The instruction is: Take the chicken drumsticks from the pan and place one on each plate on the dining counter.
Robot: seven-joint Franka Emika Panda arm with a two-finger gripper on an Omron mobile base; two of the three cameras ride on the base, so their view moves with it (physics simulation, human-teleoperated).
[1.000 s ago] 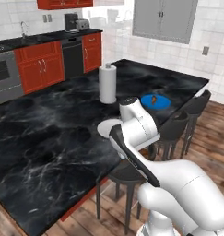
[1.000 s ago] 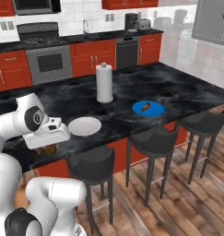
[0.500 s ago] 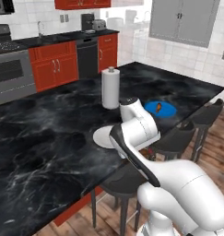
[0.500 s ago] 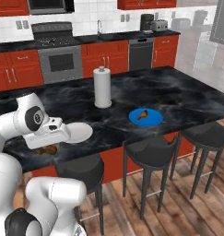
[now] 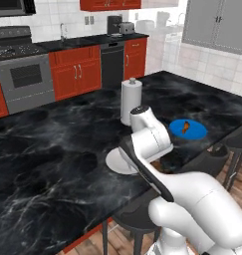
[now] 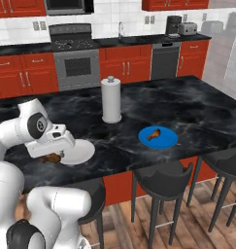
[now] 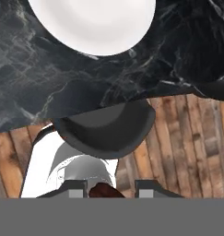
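On the black marble table (image 5: 53, 164), my arm (image 5: 147, 139) partly covered the white plate (image 5: 117, 162). A drumstick (image 5: 186, 128) lay on the blue plate (image 5: 192, 130), near the paper towel roll (image 5: 131, 102).

One orange-brown chicken drumstick (image 6: 154, 134) lies flat on the bright blue plate (image 6: 165, 142), which sits near the stool-side edge of the black marble dining counter (image 6: 197, 107). The plain white plate (image 6: 82, 152) lies bare by the same edge, further along it. A second brown drumstick (image 6: 52, 157) hangs clamped in the gripper (image 7: 106, 189) just beside the white plate's rim, seemingly past the counter's edge
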